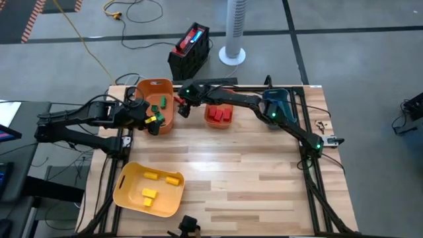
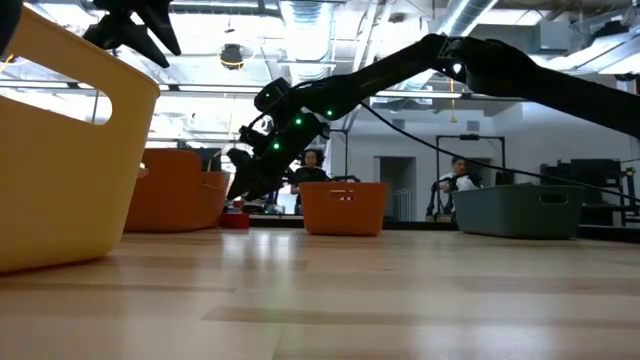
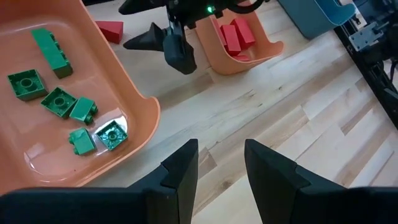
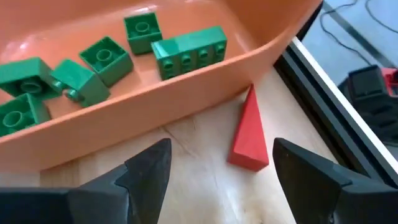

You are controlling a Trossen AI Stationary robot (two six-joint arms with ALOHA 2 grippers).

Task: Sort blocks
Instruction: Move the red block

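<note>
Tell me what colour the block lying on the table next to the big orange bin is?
Red. The red block shows best in the right wrist view.

Right gripper over a lone red block beside the orange bin

Its two dark fingers stand spread apart with the red block in view between them on the wooden table. The red block lies on the wood just outside the orange bin's curved wall, nearer one finger than the other. Inside the bin sit several green blocks, one long, the rest small and square. Dark frame rail along the table edge.
</note>
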